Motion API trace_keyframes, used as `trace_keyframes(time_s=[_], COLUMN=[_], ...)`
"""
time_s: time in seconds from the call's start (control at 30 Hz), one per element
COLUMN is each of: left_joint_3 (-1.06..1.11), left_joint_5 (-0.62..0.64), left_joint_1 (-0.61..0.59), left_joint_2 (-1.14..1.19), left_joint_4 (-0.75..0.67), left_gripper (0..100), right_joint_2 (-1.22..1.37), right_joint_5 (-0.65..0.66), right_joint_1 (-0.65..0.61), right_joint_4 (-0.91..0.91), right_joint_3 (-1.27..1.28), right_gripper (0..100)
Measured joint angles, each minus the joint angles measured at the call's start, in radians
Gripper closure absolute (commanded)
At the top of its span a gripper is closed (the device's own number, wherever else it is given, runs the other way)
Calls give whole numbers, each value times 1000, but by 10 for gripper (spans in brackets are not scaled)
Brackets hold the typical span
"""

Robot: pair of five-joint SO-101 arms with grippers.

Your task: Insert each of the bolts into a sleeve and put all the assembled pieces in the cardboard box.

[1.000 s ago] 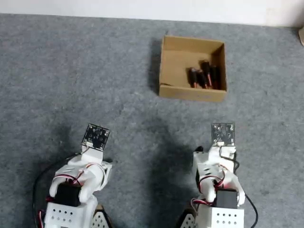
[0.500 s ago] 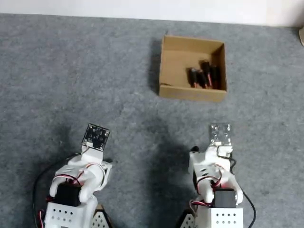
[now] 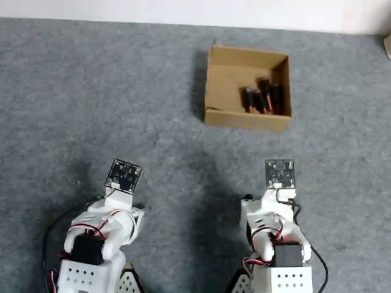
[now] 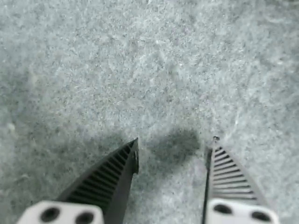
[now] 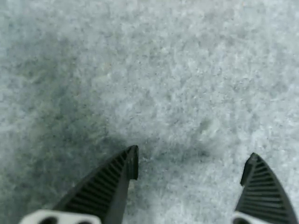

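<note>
The cardboard box [image 3: 225, 68] stands at the back of the grey carpet, right of centre. Several dark assembled bolt-and-sleeve pieces [image 3: 263, 97] lie in its right half. My left gripper [image 4: 175, 150] hangs open over bare carpet at the front left, nothing between its ribbed fingers [image 4: 108, 179]. My right gripper [image 5: 192, 164] is open wider over bare carpet at the front right, also holding nothing. Both arms, the left arm [image 3: 101, 235] and the right arm [image 3: 273, 232], are drawn back near the front edge, well short of the box.
Grey carpet [image 3: 122, 104] covers the whole work surface. A pale wall strip [image 3: 183, 9] runs along the back edge. A small light object [image 3: 388, 44] peeks in at the far right edge.
The right arm has drawn back slightly toward the front and shifted a little left. The left arm has stayed still.
</note>
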Motion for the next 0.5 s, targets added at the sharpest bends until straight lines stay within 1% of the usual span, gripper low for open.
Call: trace_keyframes(time_s=[0.1, 0.23, 0.33, 0.4, 0.47, 0.5], left_joint_3=[0, 0, 0, 0, 0, 0], left_joint_5=[0, 0, 5, 49, 100, 103], left_joint_1=[0, 0, -6, -52, -132, -173], left_joint_2=[0, 0, 0, 0, 0, -2], left_joint_4=[0, 0, 0, 0, 0, 0], left_gripper=[769, 769, 769, 769, 769, 769], right_joint_2=[0, 0, 0, 0, 0, 0], right_joint_5=[0, 0, 0, 0, -3, -3], right_joint_1=[0, 0, 64, 118, 164, 203], right_joint_4=[-5, 71, 89, 92, 94, 94], right_joint_3=[0, 0, 2, 2, 2, 2], right_gripper=[673, 673, 673, 673, 673, 673])
